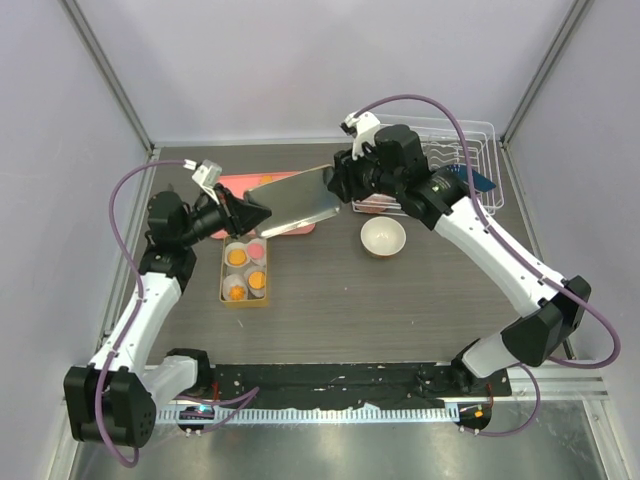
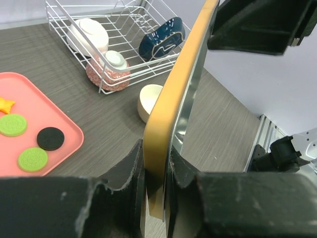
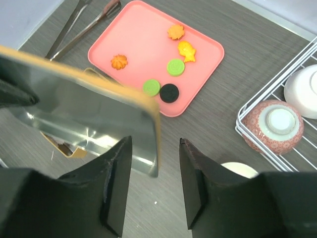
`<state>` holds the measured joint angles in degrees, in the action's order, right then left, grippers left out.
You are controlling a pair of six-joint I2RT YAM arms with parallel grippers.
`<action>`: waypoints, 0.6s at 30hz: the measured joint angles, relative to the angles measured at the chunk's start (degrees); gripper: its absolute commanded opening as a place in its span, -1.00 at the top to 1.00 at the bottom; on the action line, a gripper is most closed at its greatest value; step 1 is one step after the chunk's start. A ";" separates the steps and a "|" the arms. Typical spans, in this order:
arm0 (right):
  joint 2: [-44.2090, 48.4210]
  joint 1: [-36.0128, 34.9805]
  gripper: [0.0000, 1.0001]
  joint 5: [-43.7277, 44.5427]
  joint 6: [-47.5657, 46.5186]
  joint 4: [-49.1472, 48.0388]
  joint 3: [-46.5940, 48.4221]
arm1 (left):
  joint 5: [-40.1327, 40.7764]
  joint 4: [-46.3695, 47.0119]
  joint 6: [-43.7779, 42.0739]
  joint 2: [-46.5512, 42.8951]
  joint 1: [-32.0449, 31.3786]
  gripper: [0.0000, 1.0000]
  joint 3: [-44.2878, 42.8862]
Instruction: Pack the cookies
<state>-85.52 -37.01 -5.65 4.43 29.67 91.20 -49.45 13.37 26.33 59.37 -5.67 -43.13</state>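
Nearest, a narrow yellow tin box (image 1: pixel 222 285) holds paper cups with round orange cookies (image 1: pixel 236 257). The left gripper (image 2: pixel 157 166) is clamped on a shiny, yellow-rimmed rectangular metal lid (image 2: pixel 184 79). The right gripper (image 3: pixel 153 148) straddles the lid's other end, fingers apart. Beyond, more flat cookies lie on a smooth pink tray (image 3: pixel 143 39).

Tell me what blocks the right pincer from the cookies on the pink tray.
The metal lid: clamped by the left pincer, its edge sits inside the open right pincer, above the tray.
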 measured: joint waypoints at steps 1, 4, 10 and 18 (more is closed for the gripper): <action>0.20 0.00 -0.07 -0.04 -0.20 0.46 -0.13 | 0.31 -0.57 -0.37 -0.04 0.00 0.99 -0.37; 1.22 0.00 -0.18 -0.33 -1.11 2.51 -0.26 | 1.86 -3.19 -3.43 -0.20 0.00 0.98 -2.58; 5.20 2.45 -0.22 -3.41 -1.95 6.36 -0.22 | 6.73 -11.80 -15.61 -1.42 -0.31 0.98 -9.35; 6.29 14.75 -0.22 -13.88 0.07 8.66 -0.13 | 16.33 -28.83 -33.53 -0.44 -3.72 1.00 -21.68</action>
<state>-79.22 -22.26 -19.53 4.49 38.33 91.07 -33.12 -15.46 -7.20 58.94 -9.39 -64.82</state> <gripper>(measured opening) 0.608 0.191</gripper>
